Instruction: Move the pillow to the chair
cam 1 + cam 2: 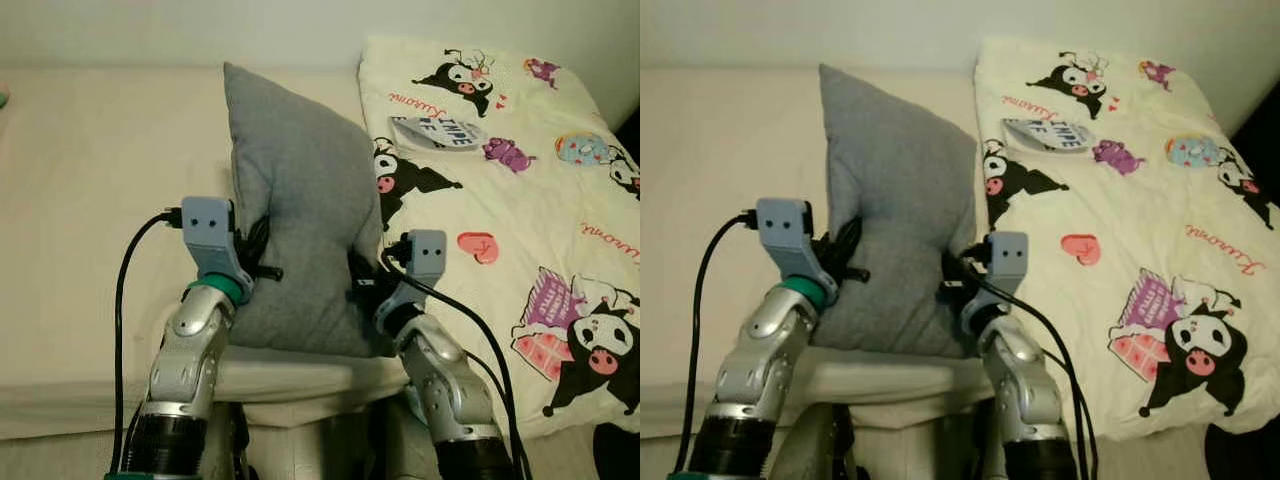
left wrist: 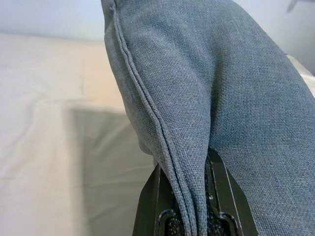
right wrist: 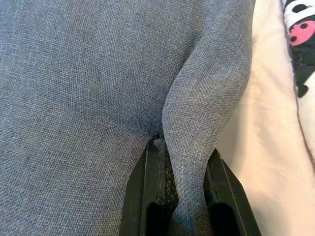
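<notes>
Here we are at the bed point(image 1: 90, 200), and the grey pillow point(image 1: 300, 200) is standing up on its edge near the front, pinched from both sides. The left hand point(image 1: 262, 268) has bitten onto the pillow's left seam, and from its wrist you can see the piped edge point(image 2: 162, 147) wedged right down between the two black fingers point(image 2: 147, 206), clamped tight on cloth. The right hand point(image 1: 358, 285) is doing the same on the other side, with a fold of grey fabric point(image 3: 197, 123) gathered and squeezed between its fingers point(image 3: 142, 196). So both are grasping the pillow, no slack showing. To the right, just beside the pillow, lies the cartoon blanket point(image 1: 520, 200). No chair is in sight from here. My read is that the grab is made and the lift-off is the step in hand: the pillow's bottom edge looks to be resting on the bed at its front lip, or barely clear of it; I can't tell which. What comes next, I'd say, calls for raising both arms together so the soft thing doesn't sag or twist out of one pinch, pulling it back clear of the blanket, then turning away to go and find that chair. A pinch on fabric alone could slip, so an even lift is the thing.
</notes>
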Available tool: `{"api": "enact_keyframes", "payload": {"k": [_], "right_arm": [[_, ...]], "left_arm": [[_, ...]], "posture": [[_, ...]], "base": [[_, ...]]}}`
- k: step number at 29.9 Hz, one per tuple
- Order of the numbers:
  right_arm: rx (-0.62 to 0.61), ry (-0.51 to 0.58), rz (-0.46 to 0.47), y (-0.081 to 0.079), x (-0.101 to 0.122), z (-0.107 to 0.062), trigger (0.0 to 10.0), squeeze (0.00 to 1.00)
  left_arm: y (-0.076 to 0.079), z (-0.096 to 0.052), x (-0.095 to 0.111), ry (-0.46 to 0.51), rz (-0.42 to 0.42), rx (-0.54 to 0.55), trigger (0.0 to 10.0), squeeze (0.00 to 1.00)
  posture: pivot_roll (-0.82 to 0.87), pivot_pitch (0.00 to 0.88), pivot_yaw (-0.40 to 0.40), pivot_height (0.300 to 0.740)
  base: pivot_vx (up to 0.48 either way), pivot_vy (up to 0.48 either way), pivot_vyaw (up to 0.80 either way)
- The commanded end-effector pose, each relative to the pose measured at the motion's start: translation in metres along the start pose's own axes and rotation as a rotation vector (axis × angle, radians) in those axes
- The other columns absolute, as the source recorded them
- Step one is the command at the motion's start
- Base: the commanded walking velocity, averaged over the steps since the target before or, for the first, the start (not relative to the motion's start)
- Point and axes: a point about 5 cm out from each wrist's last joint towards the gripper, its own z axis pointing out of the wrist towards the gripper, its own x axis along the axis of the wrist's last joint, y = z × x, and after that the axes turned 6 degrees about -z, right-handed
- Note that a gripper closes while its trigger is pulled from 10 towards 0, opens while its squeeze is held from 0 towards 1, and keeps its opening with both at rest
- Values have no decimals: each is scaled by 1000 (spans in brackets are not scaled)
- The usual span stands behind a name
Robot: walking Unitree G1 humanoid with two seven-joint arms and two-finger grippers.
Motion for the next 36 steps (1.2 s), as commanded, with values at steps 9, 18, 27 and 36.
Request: {"api": "enact_keyframes", "payload": {"k": [9,18,27,36], "right_arm": [[28,20,-1,-11,2,0,10000,0],[38,36,-25,-17,8,8,10000,0],[16,43,-11,-15,8,8,10000,0],[-5,38,-7,-12,3,4,10000,0]], "left_arm": [[8,0,8,35,33,-6,10000,0],[3,2,10,36,55,23,10000,0],[6,5,11,36,49,-10,10000,0],[5,5,5,3,79,2,10000,0]], "posture": [[76,9,54,646],[70,37,54,671],[72,17,84,696],[61,0,89,716]], "base": [[0,0,0],[0,0,0],[0,0,0],[0,0,0]]}}
